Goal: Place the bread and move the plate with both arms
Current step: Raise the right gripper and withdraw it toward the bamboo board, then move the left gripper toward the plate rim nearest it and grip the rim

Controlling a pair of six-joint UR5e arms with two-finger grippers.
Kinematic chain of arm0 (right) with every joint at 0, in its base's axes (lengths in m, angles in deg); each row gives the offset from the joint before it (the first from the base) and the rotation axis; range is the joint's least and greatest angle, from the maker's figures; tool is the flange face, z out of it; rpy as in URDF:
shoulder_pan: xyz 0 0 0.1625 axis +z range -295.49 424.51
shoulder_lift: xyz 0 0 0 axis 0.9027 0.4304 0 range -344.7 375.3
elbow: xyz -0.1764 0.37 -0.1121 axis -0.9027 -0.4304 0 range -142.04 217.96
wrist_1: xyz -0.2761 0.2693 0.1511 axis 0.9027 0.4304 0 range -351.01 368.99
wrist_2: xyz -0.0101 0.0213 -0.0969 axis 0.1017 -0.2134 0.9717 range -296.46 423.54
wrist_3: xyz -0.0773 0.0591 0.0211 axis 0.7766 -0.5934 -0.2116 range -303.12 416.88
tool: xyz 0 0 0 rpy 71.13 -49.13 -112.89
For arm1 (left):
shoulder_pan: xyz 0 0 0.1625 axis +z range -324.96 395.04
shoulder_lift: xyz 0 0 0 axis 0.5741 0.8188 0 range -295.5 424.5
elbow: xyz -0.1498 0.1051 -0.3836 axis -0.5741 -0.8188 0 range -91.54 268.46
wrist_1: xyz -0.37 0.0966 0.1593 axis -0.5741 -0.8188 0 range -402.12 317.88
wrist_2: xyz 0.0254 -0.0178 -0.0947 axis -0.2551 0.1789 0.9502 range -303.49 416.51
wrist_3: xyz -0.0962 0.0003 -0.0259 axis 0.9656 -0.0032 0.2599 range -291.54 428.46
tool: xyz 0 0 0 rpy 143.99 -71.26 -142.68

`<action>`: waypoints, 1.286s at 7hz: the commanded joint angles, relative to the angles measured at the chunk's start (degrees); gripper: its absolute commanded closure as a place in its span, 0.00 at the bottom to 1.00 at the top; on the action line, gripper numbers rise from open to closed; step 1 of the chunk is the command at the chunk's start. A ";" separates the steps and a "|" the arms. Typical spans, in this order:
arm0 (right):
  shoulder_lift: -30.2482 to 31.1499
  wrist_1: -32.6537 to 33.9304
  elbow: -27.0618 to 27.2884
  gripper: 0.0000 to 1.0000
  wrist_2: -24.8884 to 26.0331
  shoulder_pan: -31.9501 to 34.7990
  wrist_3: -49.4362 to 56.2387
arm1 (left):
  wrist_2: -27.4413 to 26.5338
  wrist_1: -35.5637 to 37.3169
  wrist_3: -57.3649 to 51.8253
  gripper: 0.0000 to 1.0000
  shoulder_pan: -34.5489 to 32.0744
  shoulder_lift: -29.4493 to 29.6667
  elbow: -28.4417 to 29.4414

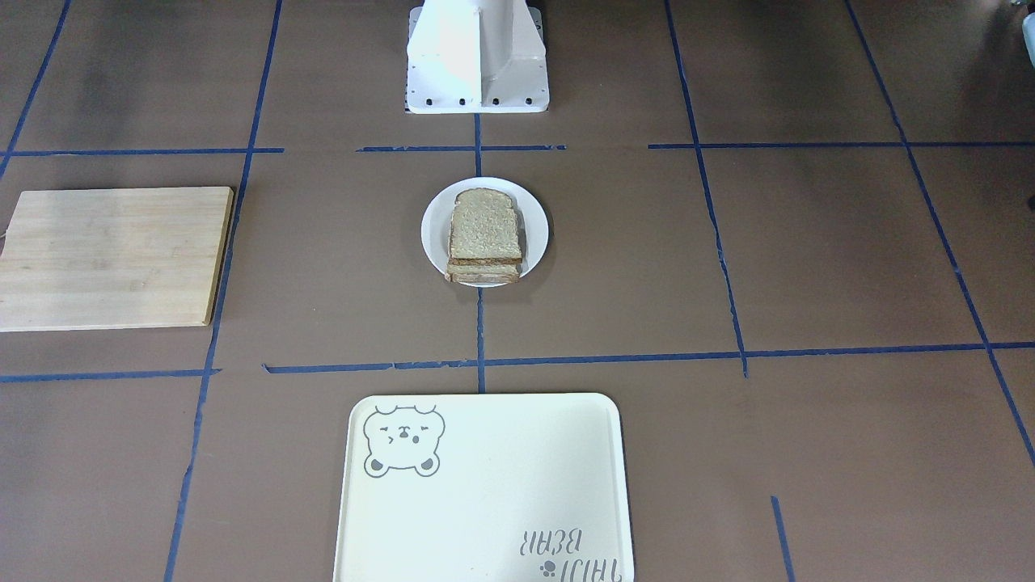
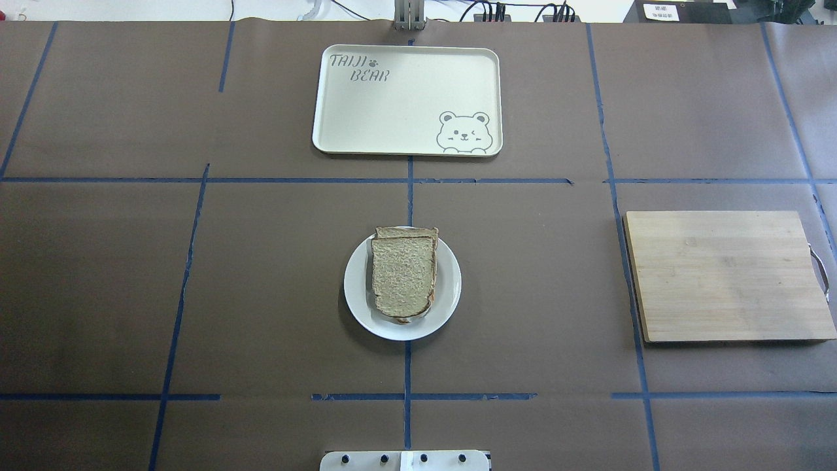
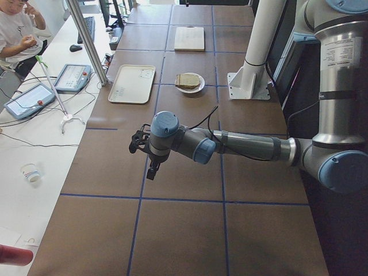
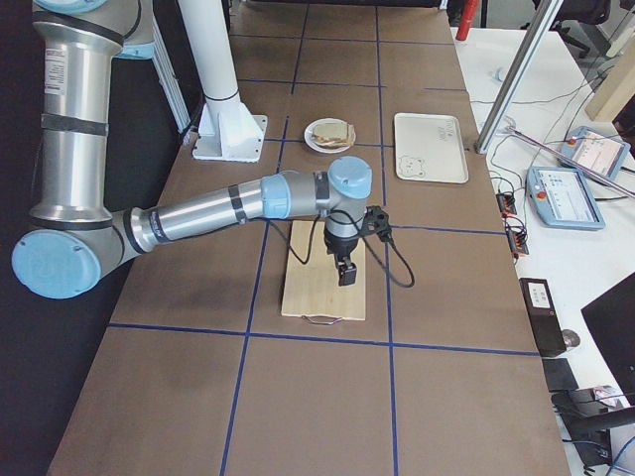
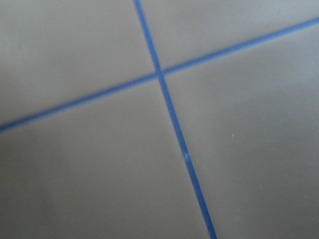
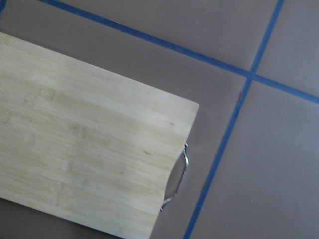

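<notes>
The bread, a speckled grey-tan slice with dark crust, lies on top of a stack of slices on the small white plate at the table's middle, also in the overhead view: bread, plate. My left gripper shows only in the exterior left view, hanging above bare table far from the plate; it is open. My right gripper shows only in the exterior right view, above the wooden board; it is open too. Neither wrist view shows fingers.
A cream bear tray lies beyond the plate on the operators' side. A wooden cutting board with a metal handle lies on my right. The white pedestal base stands behind the plate. Blue tape lines cross the brown table.
</notes>
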 commanded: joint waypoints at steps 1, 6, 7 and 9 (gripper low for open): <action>5.80 -1.30 0.08 0.00 -0.25 4.52 3.19 | 6.97 -12.90 11.86 0.00 10.52 0.19 0.35; 5.37 -1.31 -1.07 0.00 -0.34 4.43 1.95 | -9.35 -36.47 64.43 0.00 36.36 10.82 0.26; 5.37 -1.31 -1.07 0.00 -0.43 4.43 1.95 | -14.82 -40.07 71.63 0.00 40.60 12.66 1.04; 5.37 -1.31 -1.07 0.00 -0.34 4.43 1.95 | -27.99 -46.23 82.37 0.00 49.56 14.42 1.58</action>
